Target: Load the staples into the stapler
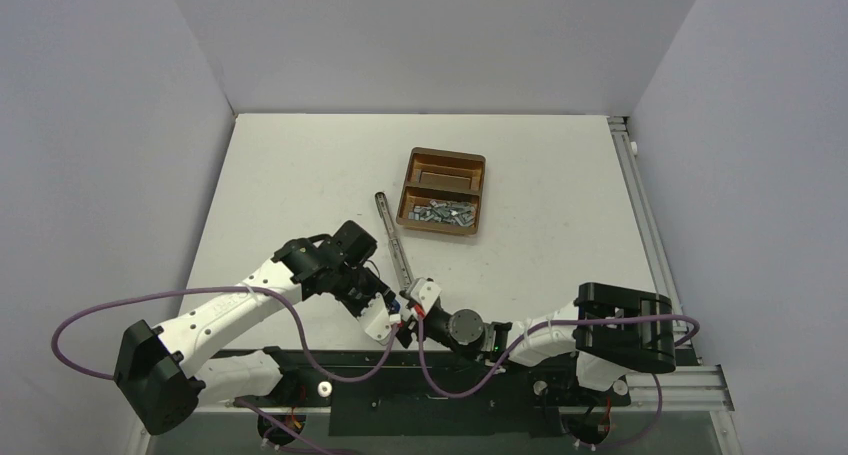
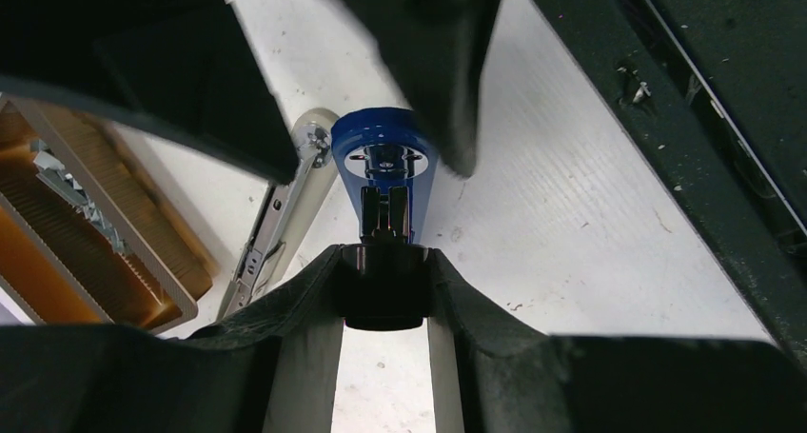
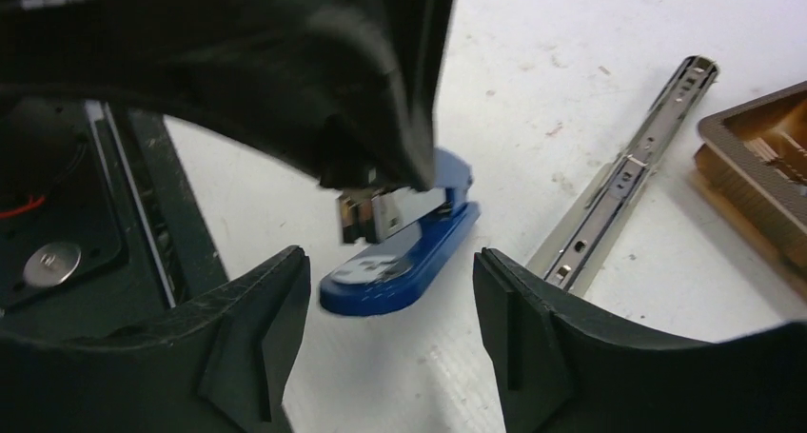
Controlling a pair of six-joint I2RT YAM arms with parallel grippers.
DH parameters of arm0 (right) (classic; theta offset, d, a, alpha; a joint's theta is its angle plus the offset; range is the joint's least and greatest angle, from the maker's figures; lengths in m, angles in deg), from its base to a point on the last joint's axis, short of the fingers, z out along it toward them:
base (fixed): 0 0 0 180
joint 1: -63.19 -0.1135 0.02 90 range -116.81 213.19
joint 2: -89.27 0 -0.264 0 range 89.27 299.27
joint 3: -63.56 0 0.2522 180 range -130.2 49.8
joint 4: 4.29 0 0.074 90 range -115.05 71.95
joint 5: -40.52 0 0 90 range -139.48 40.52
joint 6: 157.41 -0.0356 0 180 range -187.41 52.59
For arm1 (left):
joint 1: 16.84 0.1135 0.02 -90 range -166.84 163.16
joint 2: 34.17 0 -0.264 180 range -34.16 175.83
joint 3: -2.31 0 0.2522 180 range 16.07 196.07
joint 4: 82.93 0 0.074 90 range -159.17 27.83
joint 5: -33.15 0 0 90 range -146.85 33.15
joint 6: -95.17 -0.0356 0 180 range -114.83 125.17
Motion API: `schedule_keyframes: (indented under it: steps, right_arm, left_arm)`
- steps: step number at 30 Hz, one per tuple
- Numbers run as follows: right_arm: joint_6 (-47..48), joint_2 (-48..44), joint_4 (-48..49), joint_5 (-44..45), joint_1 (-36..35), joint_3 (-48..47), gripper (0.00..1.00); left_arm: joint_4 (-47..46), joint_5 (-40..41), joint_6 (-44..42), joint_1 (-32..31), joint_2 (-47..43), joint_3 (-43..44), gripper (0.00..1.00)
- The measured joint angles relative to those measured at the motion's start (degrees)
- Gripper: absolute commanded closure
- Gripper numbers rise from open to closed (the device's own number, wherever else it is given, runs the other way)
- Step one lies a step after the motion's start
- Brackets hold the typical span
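The blue stapler (image 3: 409, 254) is near the table's front edge, between both grippers. My left gripper (image 2: 383, 262) is shut on its black upper part, with the blue base (image 2: 385, 152) showing beyond the jaws. In the top view the left gripper (image 1: 385, 315) and right gripper (image 1: 420, 297) almost meet over the stapler (image 1: 404, 303). My right gripper (image 3: 390, 285) is open, nothing between its fingers, and the stapler's front end lies just ahead of them. The staples (image 1: 440, 214) lie in a loose grey pile in the near compartment of a brown tray (image 1: 478, 190).
A long silver metal rail (image 1: 393, 237) lies on the table between the grippers and the tray, also seen in the wrist views (image 3: 619, 181) (image 2: 271, 226). The tray's corner (image 3: 761, 157) is at the right of the right wrist view. The black base frame (image 1: 450, 385) runs along the front edge.
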Motion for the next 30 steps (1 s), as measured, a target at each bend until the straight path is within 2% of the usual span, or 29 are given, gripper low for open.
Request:
schedule_keyframes:
  steps: [7,11,24,28,30]
  right_arm:
    - [-0.24,-0.22,3.85,2.19,1.14,0.33,0.34]
    - [-0.09,-0.35,4.20,2.08,1.14,0.17,0.38]
    - [-2.25,4.61,7.80,-0.94,1.14,-1.16,0.56]
    - [-3.50,4.61,9.90,-1.09,1.05,1.27,0.69]
    - [-3.74,4.61,9.68,-0.92,1.03,2.54,0.73]
  left_arm:
    - [1.03,-0.04,0.17,-0.85,-0.55,0.00,0.87]
    - [1.29,-0.07,0.57,-1.05,-0.59,0.00,0.88]
    - [1.33,0.42,2.97,-1.40,-0.70,0.02,0.90]
    - [0.79,0.55,3.63,-1.40,-0.79,0.02,0.91]
    - [0.79,0.63,4.00,-1.38,-0.85,0.07,0.91]
